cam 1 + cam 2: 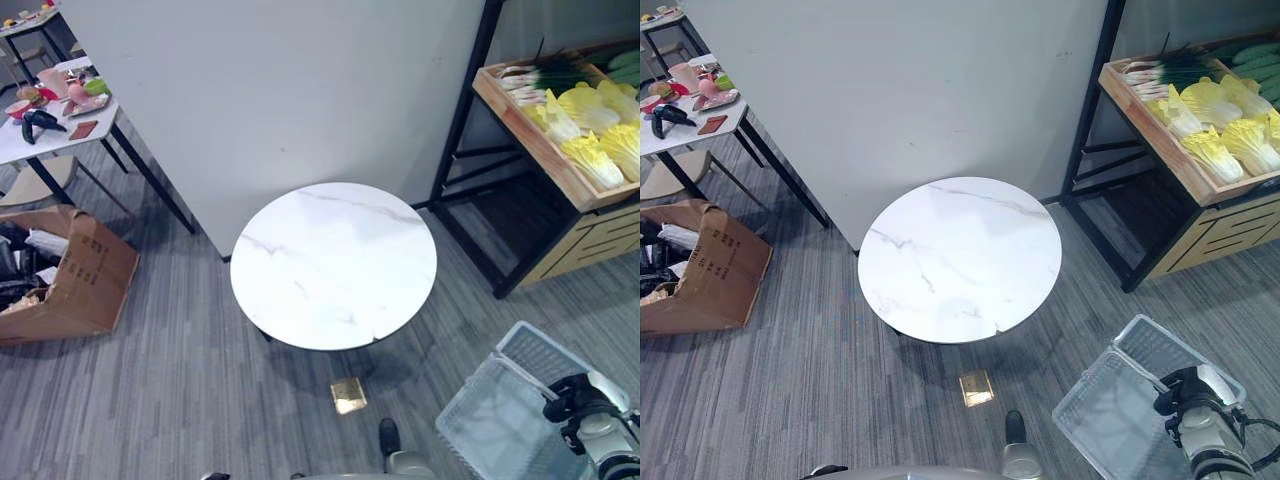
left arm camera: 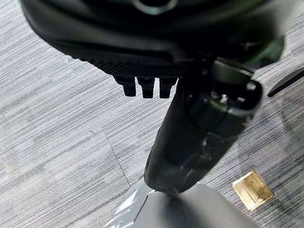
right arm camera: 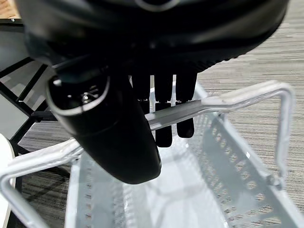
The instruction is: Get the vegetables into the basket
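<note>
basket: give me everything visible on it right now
The basket is pale grey perforated plastic with a matching handle bar. It hangs low at the robot's right, over the carpet, beside the round white table, tilted. It looks empty. The right hand has its fingers curled round the handle; nothing else touches it.

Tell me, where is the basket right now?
The basket hangs low at the robot's right, its handle in the right hand, beside the round table.

Basket & veg crate edge-cropped
</note>
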You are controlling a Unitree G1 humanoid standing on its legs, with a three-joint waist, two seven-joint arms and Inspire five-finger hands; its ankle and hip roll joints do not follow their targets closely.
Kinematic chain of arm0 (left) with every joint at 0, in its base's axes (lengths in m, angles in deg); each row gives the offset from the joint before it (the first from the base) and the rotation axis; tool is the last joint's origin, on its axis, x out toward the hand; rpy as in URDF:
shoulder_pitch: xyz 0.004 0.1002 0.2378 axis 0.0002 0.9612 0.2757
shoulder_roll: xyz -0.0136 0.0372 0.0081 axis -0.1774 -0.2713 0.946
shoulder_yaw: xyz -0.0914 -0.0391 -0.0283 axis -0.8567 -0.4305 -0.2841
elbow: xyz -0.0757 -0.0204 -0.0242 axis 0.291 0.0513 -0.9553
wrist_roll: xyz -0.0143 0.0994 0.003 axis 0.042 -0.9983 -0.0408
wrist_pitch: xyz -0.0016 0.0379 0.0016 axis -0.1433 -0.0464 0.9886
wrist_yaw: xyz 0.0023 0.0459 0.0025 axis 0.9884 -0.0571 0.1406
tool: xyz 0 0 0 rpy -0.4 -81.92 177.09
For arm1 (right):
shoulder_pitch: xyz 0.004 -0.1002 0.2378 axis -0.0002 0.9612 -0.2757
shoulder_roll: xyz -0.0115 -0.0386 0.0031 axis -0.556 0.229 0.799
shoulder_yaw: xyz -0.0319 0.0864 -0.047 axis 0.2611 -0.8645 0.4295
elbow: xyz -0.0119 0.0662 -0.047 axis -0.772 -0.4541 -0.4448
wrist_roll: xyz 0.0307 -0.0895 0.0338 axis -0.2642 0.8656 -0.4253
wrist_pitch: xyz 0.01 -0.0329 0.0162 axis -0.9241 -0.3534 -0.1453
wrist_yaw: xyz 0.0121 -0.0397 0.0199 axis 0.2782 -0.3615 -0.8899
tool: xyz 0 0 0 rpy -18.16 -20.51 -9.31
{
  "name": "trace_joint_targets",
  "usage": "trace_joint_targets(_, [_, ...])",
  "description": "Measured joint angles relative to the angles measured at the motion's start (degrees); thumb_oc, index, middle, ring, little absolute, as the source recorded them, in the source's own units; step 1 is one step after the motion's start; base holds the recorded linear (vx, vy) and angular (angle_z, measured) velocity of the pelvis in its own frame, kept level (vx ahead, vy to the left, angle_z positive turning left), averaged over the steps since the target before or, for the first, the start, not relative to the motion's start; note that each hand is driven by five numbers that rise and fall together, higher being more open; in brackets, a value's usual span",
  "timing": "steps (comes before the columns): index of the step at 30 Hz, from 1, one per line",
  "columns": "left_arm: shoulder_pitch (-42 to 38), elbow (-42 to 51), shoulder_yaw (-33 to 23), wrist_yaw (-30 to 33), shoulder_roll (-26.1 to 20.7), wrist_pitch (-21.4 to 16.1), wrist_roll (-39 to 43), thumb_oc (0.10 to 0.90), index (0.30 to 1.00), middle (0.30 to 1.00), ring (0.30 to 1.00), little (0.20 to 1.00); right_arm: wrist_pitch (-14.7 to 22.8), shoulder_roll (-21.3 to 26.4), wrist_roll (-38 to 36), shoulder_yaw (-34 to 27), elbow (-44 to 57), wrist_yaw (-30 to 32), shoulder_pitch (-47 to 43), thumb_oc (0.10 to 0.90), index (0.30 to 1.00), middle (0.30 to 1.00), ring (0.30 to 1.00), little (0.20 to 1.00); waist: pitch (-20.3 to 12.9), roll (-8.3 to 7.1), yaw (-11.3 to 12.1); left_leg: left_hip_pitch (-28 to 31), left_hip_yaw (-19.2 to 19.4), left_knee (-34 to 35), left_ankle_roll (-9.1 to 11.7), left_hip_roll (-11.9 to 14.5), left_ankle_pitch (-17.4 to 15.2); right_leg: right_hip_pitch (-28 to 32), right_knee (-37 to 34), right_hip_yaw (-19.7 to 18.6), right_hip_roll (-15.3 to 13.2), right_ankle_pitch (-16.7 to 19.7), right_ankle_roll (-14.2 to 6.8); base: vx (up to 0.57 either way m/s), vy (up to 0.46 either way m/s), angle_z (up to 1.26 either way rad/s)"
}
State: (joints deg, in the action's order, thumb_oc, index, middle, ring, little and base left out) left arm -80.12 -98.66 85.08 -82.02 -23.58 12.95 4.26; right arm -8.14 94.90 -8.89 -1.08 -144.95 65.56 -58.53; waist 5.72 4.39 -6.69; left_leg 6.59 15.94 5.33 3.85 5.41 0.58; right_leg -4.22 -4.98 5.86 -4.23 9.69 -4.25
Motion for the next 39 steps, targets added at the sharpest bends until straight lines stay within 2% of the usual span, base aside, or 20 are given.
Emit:
trace_joint_targets(5, [-0.2, 0.0, 0.0, 0.0, -0.1, -0.1, 0.0, 0.900, 1.000, 1.000, 1.000, 1.000, 1.0, 0.0, -0.5, 0.2, 0.0, -0.2, 0.0, 0.400, 0.300, 0.300, 0.300, 0.300, 0.1, -0.18, 0.4, 0.0, -0.4, 0.0, 0.0, -0.2, 0.0, 0.1, 0.0, 0.3, -0.2, 0.0, -0.1, -0.03, 0.046, 0.04])
trace_joint_targets(11, [-1.1, -0.5, -0.5, 0.1, -0.7, -0.4, 0.1, 0.900, 1.000, 1.000, 1.000, 1.000, 1.2, -0.6, -0.5, 2.7, -0.1, -1.4, 0.0, 0.400, 0.300, 0.300, 0.300, 0.300, 0.3, -1.33, 1.2, 0.0, -0.5, 0.0, -0.3, -1.2, -0.2, 0.1, 0.0, 0.2, -0.8, 0.1, -0.5, -0.04, 0.083, 0.01])
trace_joint_targets(18, [-2.2, -1.3, -0.5, 0.2, -3.5, -0.4, 0.0, 0.900, 1.000, 1.000, 1.000, 1.000, 1.3, -1.4, -0.5, 6.0, 0.1, -2.6, -1.6, 0.400, 0.300, 0.300, 0.300, 0.300, 0.8, -5.40, 1.1, -0.3, 1.3, 0.0, -0.8, -2.7, -0.2, -1.0, 0.0, -1.8, -2.0, 1.0, -1.7, -0.05, 0.101, -0.12])
trace_joint_targets(20, [-3.1, -1.7, -0.5, 0.2, -4.6, -0.3, 0.0, 0.900, 1.000, 1.000, 1.000, 1.000, 1.5, -1.7, -0.5, 6.4, 1.5, -2.6, -2.3, 0.400, 0.300, 0.300, 0.300, 0.300, 1.5, -7.31, 0.8, -0.3, 2.4, -0.1, -1.5, -3.5, -0.4, -1.8, 0.1, -2.8, -2.6, 2.2, -1.9, -0.05, 0.075, -0.25])
trace_joint_targets(23, [-3.5, -1.7, -0.4, 0.2, -6.0, -0.3, 0.0, 0.900, 1.000, 1.000, 1.000, 1.000, 1.6, -2.9, -0.5, 6.4, 2.4, -2.6, -2.6, 0.400, 0.300, 0.300, 0.300, 0.300, 1.9, -9.00, 0.2, -0.3, 3.5, 0.0, -2.1, -4.3, -0.5, -2.2, 0.1, -4.0, -3.4, 2.8, -2.6, -0.05, 0.036, -0.19])
trace_joint_targets(24, [-3.5, -1.7, -0.4, 0.2, -6.7, -0.2, 0.0, 0.900, 1.000, 1.000, 1.000, 1.000, 1.6, -3.9, -0.5, 6.5, 2.5, -2.6, -2.8, 0.400, 0.300, 0.300, 0.300, 0.300, 2.1, -10.29, -0.1, -0.4, 4.0, 0.0, -2.3, -4.6, -0.6, -2.6, 0.1, -4.4, -3.6, 3.2, -3.0, -0.08, -0.031, -0.24])
trace_joint_targets(25, [-3.7, -1.7, -0.5, 0.2, -7.1, -0.2, 0.1, 0.900, 1.000, 1.000, 1.000, 1.000, 1.6, -4.7, -0.5, 6.6, 2.6, -2.5, -3.3, 0.400, 0.300, 0.300, 0.300, 0.300, 2.3, -10.76, -0.2, -0.5, 4.8, -0.7, -2.3, -5.1, -0.7, -3.5, 0.3, -4.4, -3.3, 5.3, -3.3, -0.09, -0.034, -0.46])
trace_joint_targets(27, [-4.1, -1.5, -0.6, 0.3, -7.2, -0.1, 0.1, 0.900, 1.000, 1.000, 1.000, 1.000, 1.6, -6.2, -0.5, 7.9, 2.7, -2.6, -5.7, 0.400, 0.300, 0.300, 0.300, 0.300, 2.4, -10.49, 0.1, -1.7, 7.5, -1.2, -2.6, -3.6, -0.5, -6.1, 0.0, -4.3, -1.8, 10.5, -6.3, -0.07, -0.025, -0.61])
trace_joint_targets(28, [-4.5, -1.6, -0.6, 0.5, -7.3, 0.1, 0.0, 0.900, 1.000, 1.000, 1.000, 1.000, 1.7, -6.8, -0.5, 8.9, 3.2, -2.7, -6.4, 0.400, 0.300, 0.300, 0.300, 0.300, 2.8, -10.44, -0.3, -1.8, 8.2, -1.1, -3.1, -2.7, -0.3, -6.5, 0.0, -3.8, -1.9, 12.1, -5.2, -0.13, -0.018, -0.28])
trace_joint_targets(29, [-5.6, -1.3, -0.5, 1.2, -7.0, -0.2, 0.2, 0.900, 1.000, 1.000, 1.000, 1.000, 1.5, -7.6, -0.5, 9.0, 2.2, -2.9, -6.1, 0.400, 0.300, 0.300, 0.300, 0.300, 3.2, -9.45, 0.2, -1.6, 8.9, -0.3, -3.7, -0.7, 0.9, -6.8, 4.7, 2.2, -2.2, 6.9, -6.0, -0.14, -0.008, -0.23])
trace_joint_targets(30, [-5.9, -0.3, -0.5, 1.3, -6.8, -0.7, 0.3, 0.900, 1.000, 1.000, 1.000, 1.000, 1.5, -7.8, -0.5, 9.0, 2.2, -3.0, -6.2, 0.400, 0.300, 0.300, 0.300, 0.300, 3.8, -8.31, 1.8, -1.3, 10.0, -0.4, -3.5, 1.0, 1.1, -6.8, 9.2, 5.0, -2.8, 4.1, -5.8, -0.14, -0.011, -0.31])
trace_joint_targets(31, [-6.3, -0.1, -0.4, 1.3, -6.7, -0.9, 0.3, 0.900, 1.000, 1.000, 1.000, 1.000, 1.5, -7.8, -0.5, 9.0, 2.2, -3.0, -6.2, 0.400, 0.300, 0.300, 0.300, 0.300, 3.9, -7.84, 2.9, -1.2, 10.7, -0.6, -3.4, 2.0, 1.2, -6.6, 11.5, 6.6, -3.5, 3.2, -6.1, -0.14, -0.033, -0.68])
trace_joint_targets(32, [-6.7, 0.1, -0.3, 1.2, -6.7, -0.7, 0.6, 0.900, 1.000, 1.000, 1.000, 1.000, 1.5, -7.9, -0.5, 9.3, 2.4, -3.0, -6.9, 0.400, 0.300, 0.300, 0.300, 0.300, 4.2, -7.15, 4.8, -1.0, 12.3, -1.6, -3.4, 3.5, 1.2, -4.9, 15.4, 11.3, -7.2, 1.1, -6.5, -0.09, -0.032, -0.55])
trace_joint_targets(33, [-6.6, 0.3, -0.4, 1.2, -6.8, -0.6, 0.6, 0.900, 1.000, 1.000, 1.000, 1.000, 1.5, -8.0, -0.4, 9.4, 2.6, -3.0, -7.2, 0.400, 0.300, 0.300, 0.300, 0.300, 4.1, -7.20, 5.1, -1.0, 12.3, -1.7, -3.3, 3.7, 1.2, -4.1, 15.5, 11.9, -8.0, 0.9, -6.7, -0.02, -0.075, -0.79])
trace_joint_targets(34, [-5.6, 0.4, -0.8, 1.3, -7.2, -0.4, 1.2, 0.900, 1.000, 1.000, 1.000, 1.000, 1.6, -8.0, -0.4, 10.9, 3.0, -3.1, -8.4, 0.400, 0.300, 0.300, 0.300, 0.300, 3.6, -7.82, 6.8, -0.1, 14.8, -1.9, -3.2, 3.8, 1.3, -1.1, 16.3, 16.9, -12.9, -1.3, -6.4, 0.04, -0.050, -0.77])
trace_joint_targets(35, [-5.1, 0.8, -1.0, 1.3, -7.5, -0.3, 1.2, 0.900, 1.000, 1.000, 1.000, 1.000, 1.9, -8.1, -0.4, 11.4, 3.9, -3.3, -8.7, 0.400, 0.300, 0.300, 0.300, 0.300, 3.4, -8.29, 7.7, 0.4, 15.3, -1.9, -2.4, 3.3, 1.3, 1.0, 14.1, 17.4, -14.1, 0.4, -6.2, 0.03, -0.093, -0.73])
trace_joint_targets(36, [-4.4, 0.4, -1.2, 1.3, -8.1, -0.1, 1.2, 0.900, 1.000, 1.000, 1.000, 1.000, 2.2, -8.4, -0.4, 12.0, 4.4, -3.4, -8.9, 0.400, 0.300, 0.300, 0.300, 0.300, 3.2, -8.96, 7.5, 0.9, 15.4, -1.7, -1.6, 3.5, 1.7, 3.6, 12.3, 17.0, -14.4, 1.1, -6.5, -0.02, -0.091, -0.64])
trace_joint_targets(37, [-3.5, 0.4, -2.8, 1.3, -8.2, 0.3, 1.2, 0.900, 1.000, 1.000, 1.000, 1.000, 2.2, -8.7, -0.2, 13.2, 4.5, -3.6, -9.8, 0.400, 0.300, 0.300, 0.300, 0.300, 2.8, -9.25, 8.2, 1.6, 16.0, -2.0, -0.3, 3.8, 2.2, 4.8, 8.5, 17.7, -12.7, -1.4, -5.0, -0.02, -0.168, -0.72])
trace_joint_targets(39, [-2.3, -0.1, -5.1, 1.3, -7.6, 0.5, 1.4, 0.900, 1.000, 1.000, 1.000, 1.000, 2.1, -8.6, 0.1, 13.8, 4.6, -3.7, -10.7, 0.400, 0.300, 0.300, 0.300, 0.300, 2.5, -9.38, 8.9, -0.2, 16.1, -4.6, -0.1, 5.4, 1.5, 5.2, 4.9, 17.4, -11.1, -2.2, -3.8, 0.04, -0.161, -0.69])
